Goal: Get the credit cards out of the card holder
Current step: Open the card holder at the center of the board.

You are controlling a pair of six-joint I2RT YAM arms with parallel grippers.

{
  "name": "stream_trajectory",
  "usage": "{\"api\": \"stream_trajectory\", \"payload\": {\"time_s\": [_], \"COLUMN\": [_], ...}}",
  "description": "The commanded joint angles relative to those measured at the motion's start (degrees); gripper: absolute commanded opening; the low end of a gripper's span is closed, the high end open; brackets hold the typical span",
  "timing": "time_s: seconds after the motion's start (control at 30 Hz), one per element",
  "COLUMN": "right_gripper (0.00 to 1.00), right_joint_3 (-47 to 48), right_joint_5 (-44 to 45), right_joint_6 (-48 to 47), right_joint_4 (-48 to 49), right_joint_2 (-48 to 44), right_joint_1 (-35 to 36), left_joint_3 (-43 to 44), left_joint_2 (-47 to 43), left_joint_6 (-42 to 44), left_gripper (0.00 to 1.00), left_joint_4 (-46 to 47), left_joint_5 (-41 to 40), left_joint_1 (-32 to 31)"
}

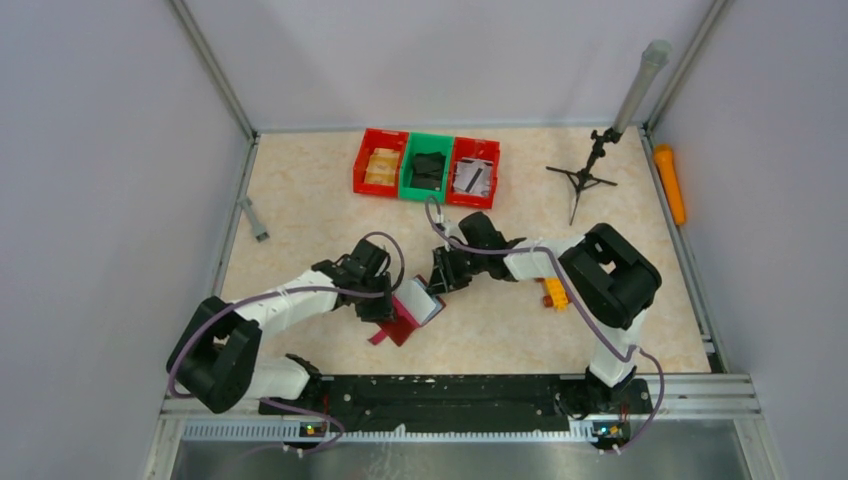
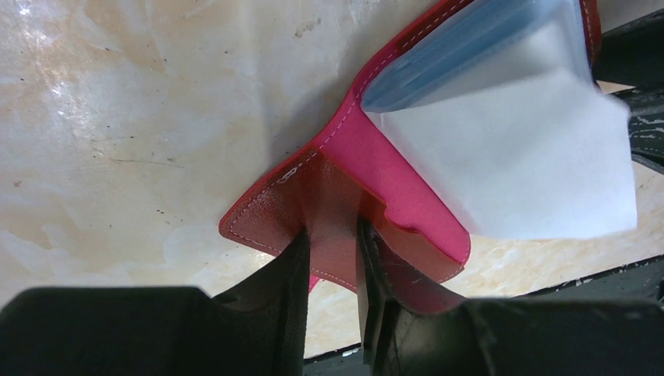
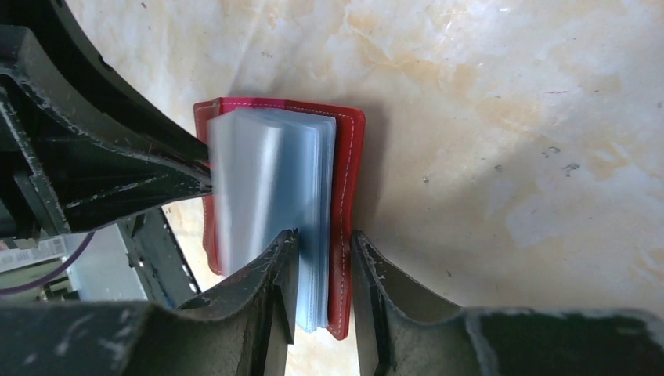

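The dark red card holder [image 1: 410, 312] lies open near the table's front between both grippers. My left gripper [image 2: 333, 235] is closing on one leather cover flap [image 2: 344, 164]. My right gripper [image 3: 323, 239] is closing on the other cover [image 3: 347, 172] together with the stack of silvery-blue sleeves [image 3: 274, 172]. In the left wrist view the sleeves [image 2: 501, 133] fan out towards the upper right. In the top view the left gripper [image 1: 385, 308] and right gripper [image 1: 440, 285] flank the holder. The credit cards are hidden inside the sleeves.
Two red bins [image 1: 380, 160] [image 1: 474, 170] and a green bin [image 1: 427, 165] stand in a row at the back. A small tripod [image 1: 590, 170] is at back right, an orange object [image 1: 670, 180] beside the right wall. A yellow-orange piece [image 1: 553, 292] lies under the right arm.
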Motion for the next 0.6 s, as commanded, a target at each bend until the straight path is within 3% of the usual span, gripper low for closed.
{"api": "stream_trajectory", "payload": {"time_s": [0.0,0.33,0.57], "right_gripper": [0.29,0.17,0.29], "right_joint_3": [-1.0,-2.2,-1.6], "right_joint_5": [-9.4,-13.9,-14.4], "right_joint_6": [2.5,3.8,2.3], "right_joint_4": [3.6,7.2,5.6], "right_joint_2": [-0.4,-1.3,-1.0], "right_joint_1": [1.5,1.5,2.0], "left_joint_3": [-3.2,-1.7,-1.1], "left_joint_2": [6.2,8.7,11.0], "left_joint_6": [0.1,0.1,0.0], "left_gripper": [0.3,0.28,0.27], "left_joint_4": [10.9,12.2,13.6], "left_joint_5": [-3.4,-3.7,-3.8], "left_joint_1": [-0.4,-0.4,-0.4]}}
